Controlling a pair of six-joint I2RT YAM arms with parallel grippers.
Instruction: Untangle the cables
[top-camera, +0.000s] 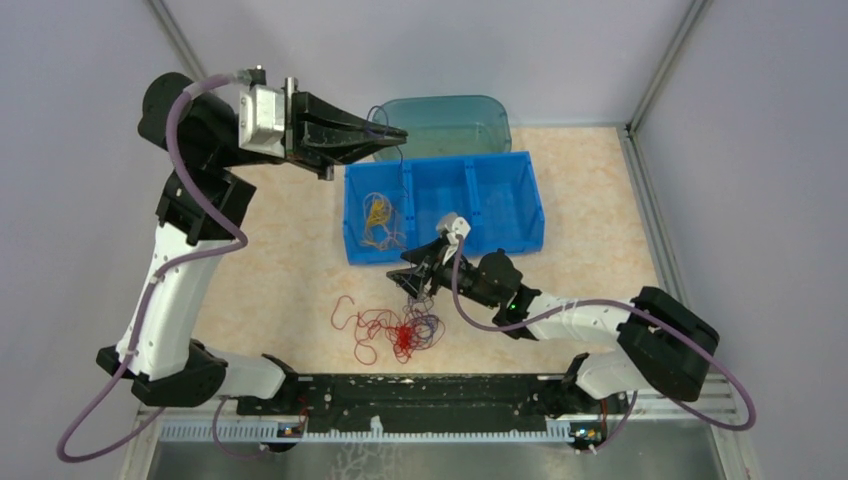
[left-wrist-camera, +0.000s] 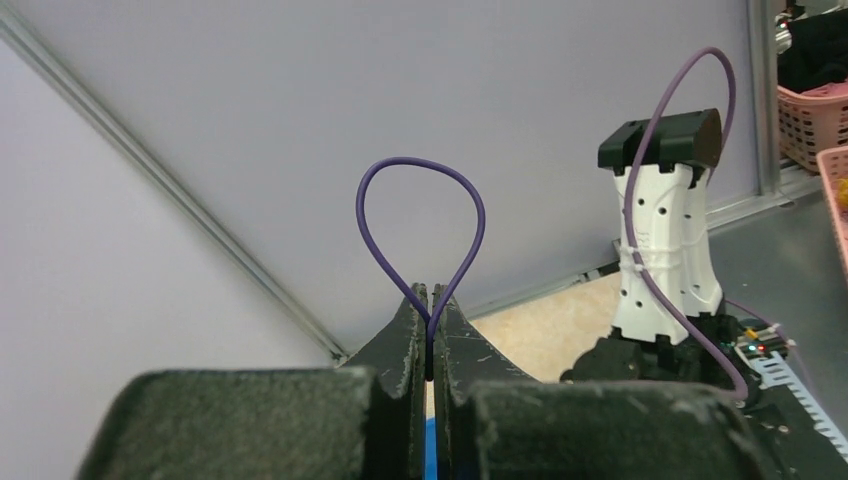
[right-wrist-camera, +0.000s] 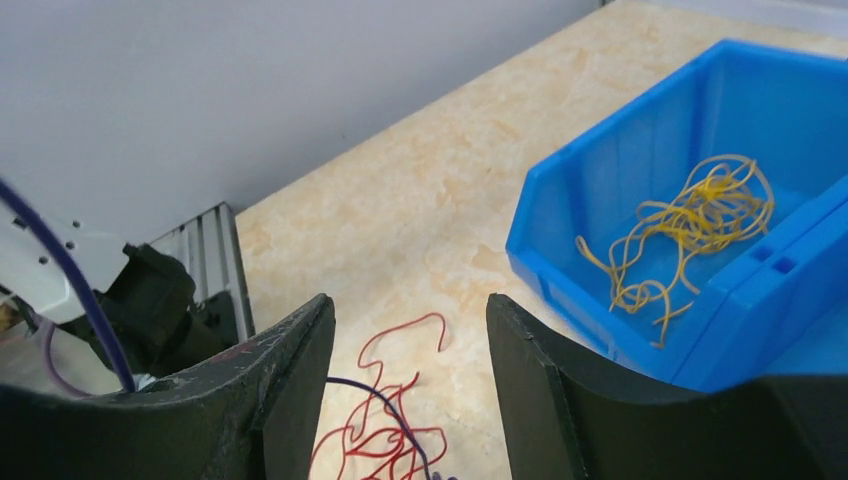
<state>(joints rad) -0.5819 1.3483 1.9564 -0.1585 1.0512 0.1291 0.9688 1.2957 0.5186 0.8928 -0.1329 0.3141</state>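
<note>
Left gripper (left-wrist-camera: 430, 295) is up high, clenched on a thin purple wire (left-wrist-camera: 420, 160) that loops above its tips. Right gripper (right-wrist-camera: 408, 310) hangs with jaws apart well above the red-and-purple wire tangle (top-camera: 403, 335) on the beige table (top-camera: 290, 230). Curly yellow wires (right-wrist-camera: 690, 215) lie in the blue plastic bin (right-wrist-camera: 770, 100).

The beige, marble-patterned table (top-camera: 290, 260) bore a blue bin (top-camera: 500, 205) toward its far side, with a teal tub (top-camera: 450, 125) just behind it. Nearer the front edge, a loose tangle of red and dark purple cables (top-camera: 400, 330) lay on the top, apart from the bin.
</note>
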